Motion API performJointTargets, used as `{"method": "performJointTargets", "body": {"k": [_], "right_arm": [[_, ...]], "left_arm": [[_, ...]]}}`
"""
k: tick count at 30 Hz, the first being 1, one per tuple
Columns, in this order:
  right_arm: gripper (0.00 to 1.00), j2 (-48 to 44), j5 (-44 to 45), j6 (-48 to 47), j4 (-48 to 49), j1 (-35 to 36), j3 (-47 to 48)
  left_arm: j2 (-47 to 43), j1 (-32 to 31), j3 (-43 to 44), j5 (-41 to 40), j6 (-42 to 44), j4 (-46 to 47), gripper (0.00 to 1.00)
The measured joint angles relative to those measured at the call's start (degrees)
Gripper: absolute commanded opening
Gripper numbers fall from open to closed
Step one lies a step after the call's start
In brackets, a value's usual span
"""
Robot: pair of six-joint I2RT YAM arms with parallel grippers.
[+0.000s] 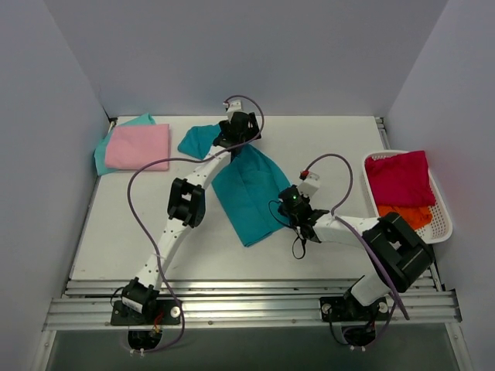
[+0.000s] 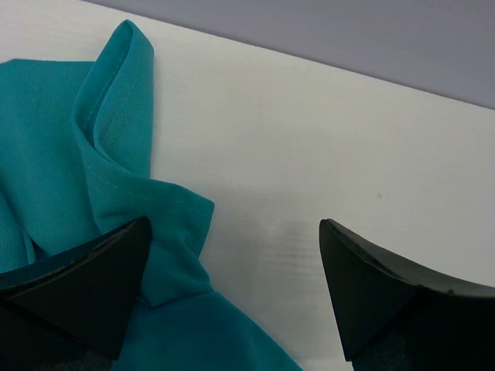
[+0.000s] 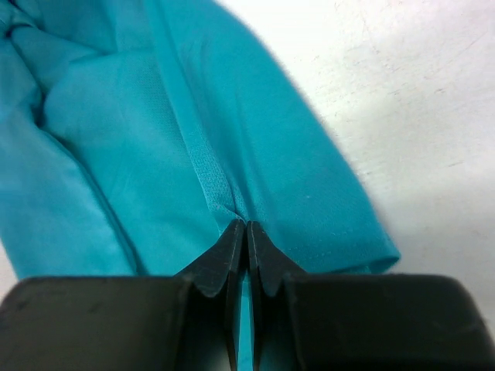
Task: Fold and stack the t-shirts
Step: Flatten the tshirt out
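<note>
near the desk's centre, the large teal t-shirt (image 1: 249,197) is pinched at a seam fold by the closed right gripper (image 3: 246,232). farther back, the left gripper (image 2: 236,232) is held wide open over its far end, apparently gripping nothing. the pink t-shirt (image 1: 138,145) is laid at the far left corner.

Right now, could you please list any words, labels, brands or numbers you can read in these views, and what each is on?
None. No readable text shows on the teal t-shirt, the pink t-shirt, the crimson t-shirt, the basket or the table.
</note>
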Motion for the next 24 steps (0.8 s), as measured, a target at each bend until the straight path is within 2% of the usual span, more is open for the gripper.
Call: {"method": "performJointTargets", "body": {"k": [4,5,8,12,14,21,24], "right_arm": [[0.0,-5.2,-0.4,0.0,-1.4,0.0,-1.8],[0.0,-6.4,-0.4,0.0,-1.8,0.0,-2.3],[0.0,-9.1,-0.4,0.0,-2.7,0.0,-3.4],[0.0,-10.3,-0.4,0.0,-3.0,0.0,-4.0],[0.0,-10.2,-0.6,0.0,-3.1,0.0,-4.0],[0.0,-10.2,-0.7,0.0,-3.2,0.0,-4.7],[0.0,-10.3,-0.7,0.0,-3.3,0.0,-4.8]], "left_arm": [[-0.1,-0.3,0.0,-3.4,4.3,-1.5,1.0],[-0.1,-0.4,0.1,-3.8,5.1,-1.9,0.93],[-1.1,-1.1,-1.2,-4.3,7.6,-3.0,0.9],[-8.8,-3.0,-13.4,-7.6,13.0,0.2,0.9],[-11.3,-4.4,-15.5,-10.0,15.3,1.6,0.91],[-14.5,-7.2,-12.8,-14.4,20.5,5.0,0.97],[-14.1,-6.9,-11.5,-16.2,21.9,5.0,0.94]]}}
